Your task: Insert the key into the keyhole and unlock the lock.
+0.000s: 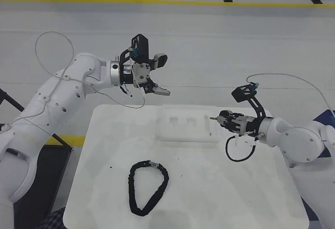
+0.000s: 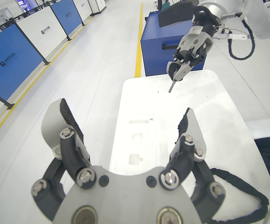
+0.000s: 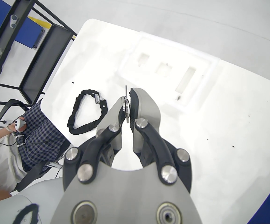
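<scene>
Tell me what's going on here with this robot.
The robot is partway through unlocking a lock. Its right gripper is shut on a small key, held in the air above the table beside the white foam tray. The left gripper is open and empty, raised near the table's far edge. The black chain lock lies looped on the table, untouched; the key is not yet in its keyhole.
</scene>
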Action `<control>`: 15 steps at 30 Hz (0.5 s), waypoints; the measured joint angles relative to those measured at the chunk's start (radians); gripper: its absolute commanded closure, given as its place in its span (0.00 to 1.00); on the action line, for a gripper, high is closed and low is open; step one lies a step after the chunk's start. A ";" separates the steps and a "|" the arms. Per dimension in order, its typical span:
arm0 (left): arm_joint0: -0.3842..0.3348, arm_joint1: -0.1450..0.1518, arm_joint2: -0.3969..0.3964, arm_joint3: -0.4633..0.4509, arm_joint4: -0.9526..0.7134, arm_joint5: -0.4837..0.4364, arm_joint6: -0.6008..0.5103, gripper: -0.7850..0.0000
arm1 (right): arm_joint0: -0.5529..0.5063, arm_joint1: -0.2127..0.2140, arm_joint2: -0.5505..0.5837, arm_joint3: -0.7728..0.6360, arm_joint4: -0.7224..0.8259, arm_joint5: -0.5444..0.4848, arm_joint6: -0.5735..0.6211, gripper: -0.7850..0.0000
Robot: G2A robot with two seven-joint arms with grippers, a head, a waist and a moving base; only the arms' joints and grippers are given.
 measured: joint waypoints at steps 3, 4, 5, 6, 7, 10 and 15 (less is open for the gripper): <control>0.000 0.000 0.000 0.000 0.000 0.000 0.000 0.00 | -0.028 0.004 0.027 -0.015 0.017 -0.021 -0.021 1.00; 0.000 0.000 0.000 0.000 0.000 0.000 0.000 0.00 | -0.035 0.004 0.032 -0.016 0.028 -0.030 -0.028 1.00; 0.000 0.000 0.000 0.000 0.000 0.000 0.000 0.00 | -0.040 0.005 0.038 -0.015 0.040 -0.040 -0.035 1.00; 0.000 0.000 0.000 0.000 0.000 0.000 0.000 0.00 | -0.044 0.005 0.044 -0.013 0.050 -0.049 -0.042 1.00; 0.000 0.000 0.000 0.000 0.000 0.000 0.000 0.00 | -0.045 0.006 0.045 -0.012 0.052 -0.051 -0.044 1.00; 0.000 0.000 0.000 0.000 0.000 0.000 0.000 0.00 | -0.045 0.006 0.045 -0.011 0.052 -0.051 -0.044 1.00; 0.000 0.000 0.000 0.000 0.000 0.000 0.000 0.00 | -0.045 0.006 0.045 -0.011 0.051 -0.050 -0.044 1.00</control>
